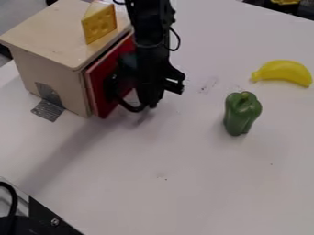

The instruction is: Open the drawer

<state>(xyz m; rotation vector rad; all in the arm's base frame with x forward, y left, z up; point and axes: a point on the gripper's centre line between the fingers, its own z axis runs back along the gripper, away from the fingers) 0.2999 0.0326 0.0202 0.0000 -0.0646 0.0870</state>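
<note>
The gripper hangs in front of the drawer's red front, at the upper middle of the camera view, and covers the front's right part. That red front belongs to a light wooden box at the upper left and stands only slightly out from the box's edge. A dark curved piece shows at the gripper's lower left; whether it is a handle or part of the gripper, I cannot tell. Contact between gripper and drawer is hidden by the dark arm.
A yellow cheese wedge stands on the box top. Grey tape joins the box to the white table. To the right are a green pepper and a yellow banana. Black equipment occupies the lower left corner.
</note>
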